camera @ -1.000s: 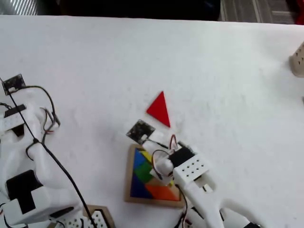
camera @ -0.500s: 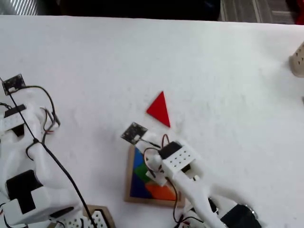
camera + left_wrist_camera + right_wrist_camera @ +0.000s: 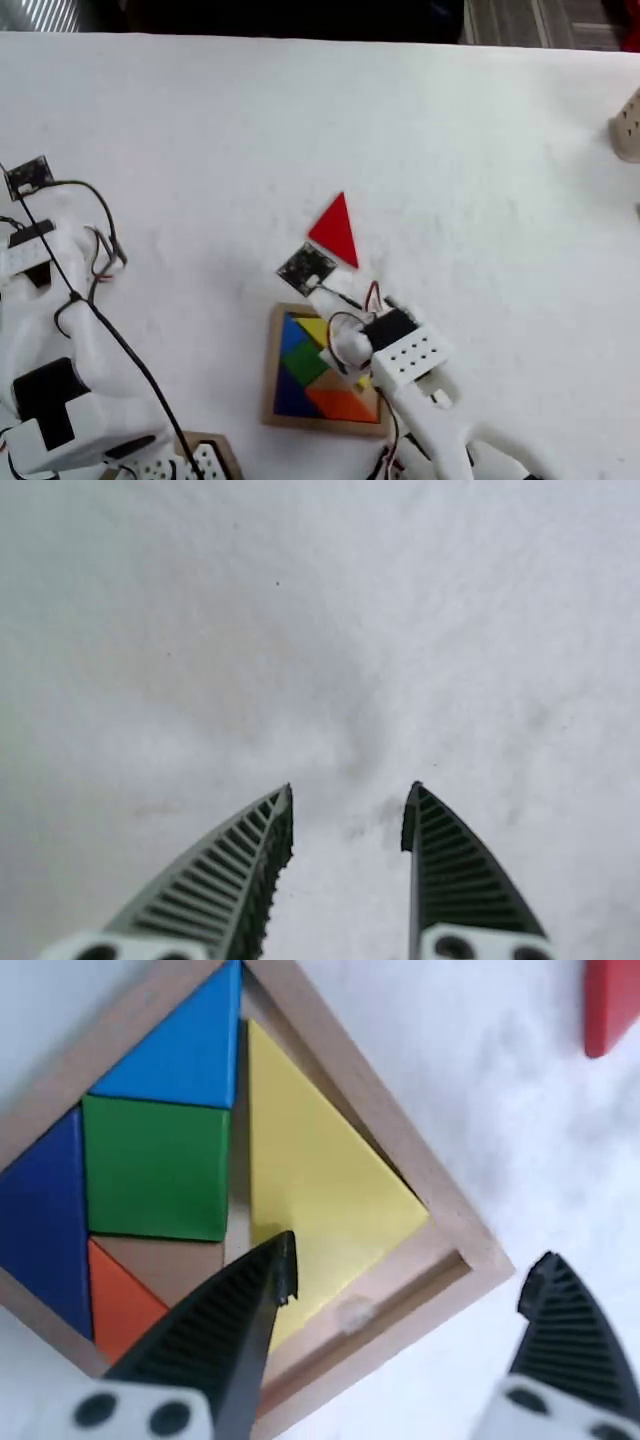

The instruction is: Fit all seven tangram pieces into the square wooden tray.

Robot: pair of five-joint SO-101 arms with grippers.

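1 red triangle [image 3: 335, 232] out on desk [image 3: 480, 150], at least 5 pieces in wooden tray [image 3: 268, 375], nearly done imo. Right hand [image 3: 415, 1260] splayed empty over yellow triangle [image 3: 320, 1190], left hand [image 3: 350, 790] released too.

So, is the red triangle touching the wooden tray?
Apart. The high view shows white table between the red triangle and the wooden tray.

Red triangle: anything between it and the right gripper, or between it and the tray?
Nothing visible. Just bare table separates the red triangle from the open right gripper, which hangs over the tray rim.
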